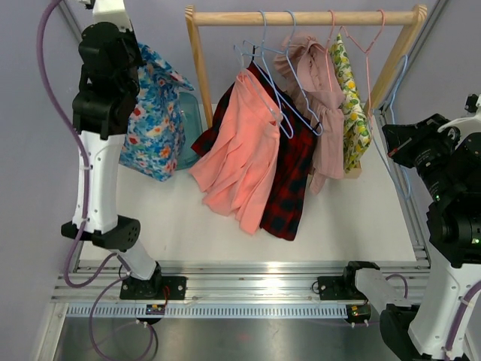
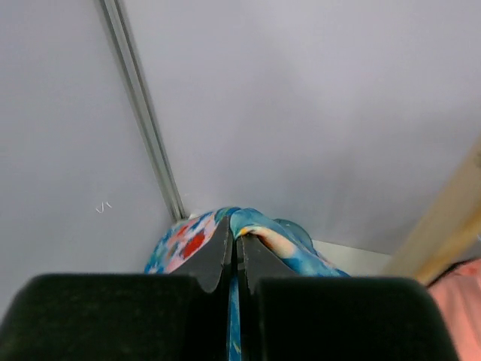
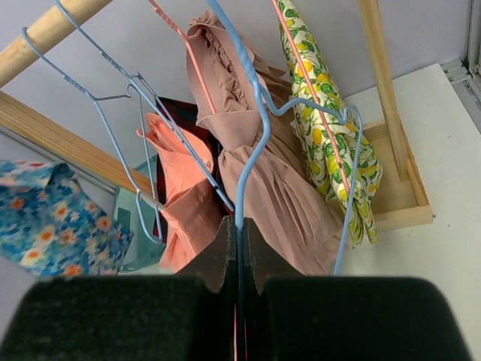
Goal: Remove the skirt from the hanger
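The blue floral skirt (image 1: 154, 124) hangs from my left gripper (image 2: 236, 239) at the far left, off the rack and above the table. The jaws are shut on a fold of its fabric (image 2: 282, 242). My right gripper (image 3: 239, 228) is shut on the wire of an empty light-blue hanger (image 3: 252, 98), to the right of the rack. That hanger's wire shows in the top view (image 1: 399, 79) beside the rack's right post. A thin red line also runs between the right jaws.
A wooden rack (image 1: 301, 16) holds a salmon garment (image 1: 240, 150), a red plaid one (image 1: 289, 180), a dusty pink one (image 1: 323, 113) and a lemon-print one (image 1: 353, 113) on wire hangers. A teal bin (image 1: 189, 128) stands behind the skirt.
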